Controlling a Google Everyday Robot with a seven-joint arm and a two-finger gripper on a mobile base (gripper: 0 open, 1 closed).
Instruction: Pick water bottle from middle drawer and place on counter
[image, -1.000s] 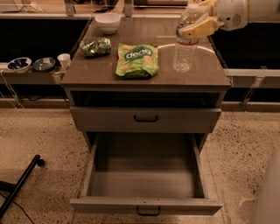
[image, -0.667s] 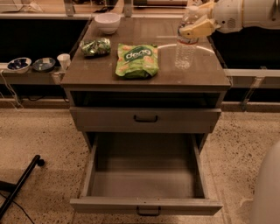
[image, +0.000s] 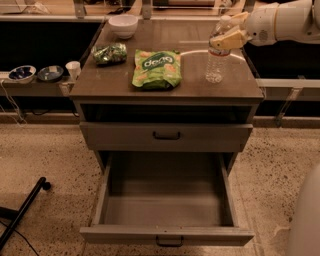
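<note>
The water bottle (image: 215, 65) stands upright on the counter (image: 190, 37) near its right edge, clear with a thin label band. My gripper (image: 227, 32) reaches in from the right on a white arm, and its pale fingers open around the bottle's cap and neck. The middle drawer (image: 165, 235) is pulled wide open below, and its grey inside holds nothing.
A green snack bag (image: 155, 67), a smaller green bag (image: 110, 52) and a white bowl (image: 123, 25) lie on the counter to the left. The upper drawer front (image: 166, 135) is shut. A side shelf at left holds bowls (image: 22, 74) and a paper cup (image: 73, 70). A black pole (image: 22, 210) lies on the floor.
The bottle and my gripper have shifted slightly to the right on the counter. The drawer and the other objects have not moved.
</note>
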